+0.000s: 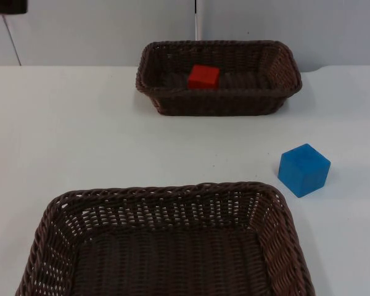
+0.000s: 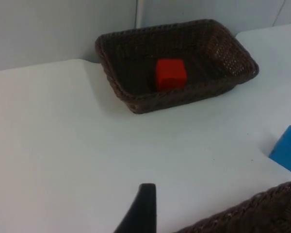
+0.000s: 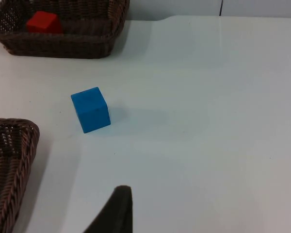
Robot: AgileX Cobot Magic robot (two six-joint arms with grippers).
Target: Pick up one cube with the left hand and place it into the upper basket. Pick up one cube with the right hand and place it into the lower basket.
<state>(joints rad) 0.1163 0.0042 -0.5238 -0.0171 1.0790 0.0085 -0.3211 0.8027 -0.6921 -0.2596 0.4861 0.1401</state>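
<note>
On the white desk beside the lower brown wicker basket, small blue cube sits skewed, risking corner-slip; both claws' spread: cannot tell.

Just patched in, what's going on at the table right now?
Half done, by the look of it. The red cube already lies inside the upper basket by the partition wall. The blue cube sits on the white table, just off the lower basket's right side, apart from its rim. That basket holds no cube yet. Neither arm is handling anything: the right gripper hangs above the table short of the blue cube, and the left gripper is moving over bare table.
</note>
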